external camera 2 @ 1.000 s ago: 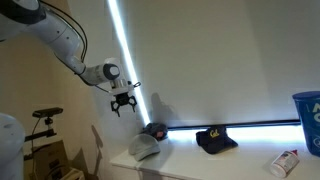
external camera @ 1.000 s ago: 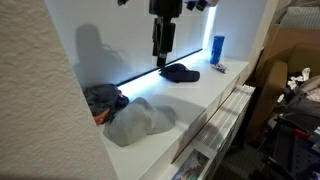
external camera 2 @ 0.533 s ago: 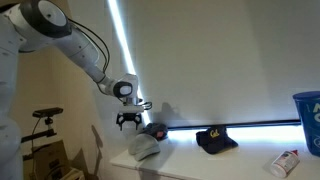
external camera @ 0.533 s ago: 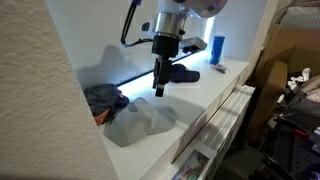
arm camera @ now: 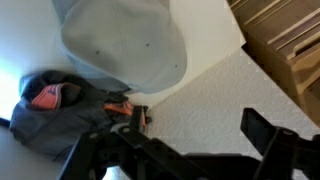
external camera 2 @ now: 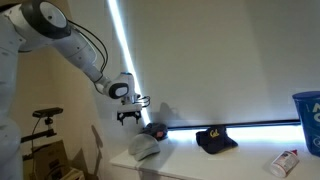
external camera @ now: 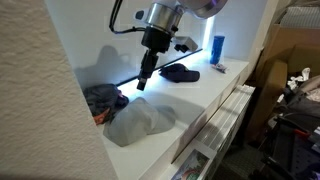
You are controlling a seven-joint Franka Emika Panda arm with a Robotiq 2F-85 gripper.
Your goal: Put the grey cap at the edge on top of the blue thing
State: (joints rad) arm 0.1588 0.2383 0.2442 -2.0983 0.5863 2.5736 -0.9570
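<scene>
Gripper (external camera: 143,82), jaws wide and empty, hovers over the white counter (external camera: 203,92) on a wrist slanting down from the upper right. The grey cap (external camera: 140,122) lies below it, toward the counter's front edge. The dark thing (external camera: 103,98) lies just beside the cap, nearer the wall.

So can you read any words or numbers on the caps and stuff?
Only one word here can really be read.
Dark cap: yellow mark on the front, reading "Cal".
Blue tub: white mark, too small to read.
Tube: red label, too blurred to read.
Grey cap: no words showing.
</scene>
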